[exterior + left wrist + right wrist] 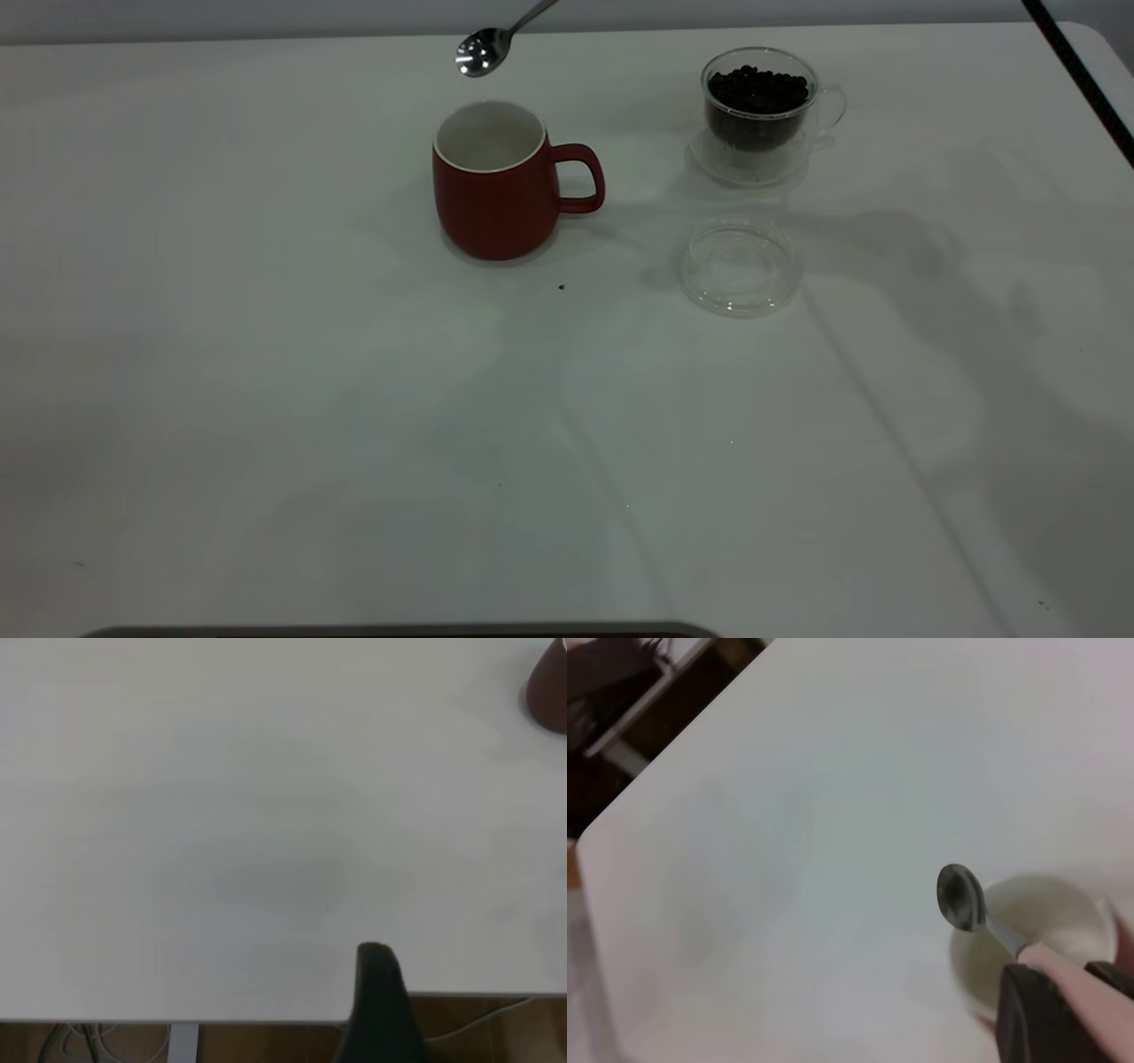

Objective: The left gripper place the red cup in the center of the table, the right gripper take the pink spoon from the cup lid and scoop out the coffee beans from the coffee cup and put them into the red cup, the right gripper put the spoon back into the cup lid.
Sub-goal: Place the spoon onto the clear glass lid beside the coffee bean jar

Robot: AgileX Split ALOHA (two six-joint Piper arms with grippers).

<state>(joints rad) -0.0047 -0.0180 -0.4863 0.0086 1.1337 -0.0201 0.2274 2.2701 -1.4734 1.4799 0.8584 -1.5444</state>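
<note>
Holding my spoon over the mug, lid lies off to the right.

My left gripper (376, 992) sits parked at the table (266, 425) edge; it is open. The rounded dark red ceramic cup (496, 190) stands mid-table; the right gripper (1063, 1001) clamps the pink-handled metal spoon (483, 50) above its rim, bowl seemingly empty. Farther right sit the round clear glass cup lid (741, 266) and, behind it, the clear glass coffee cup (760, 102).
</note>
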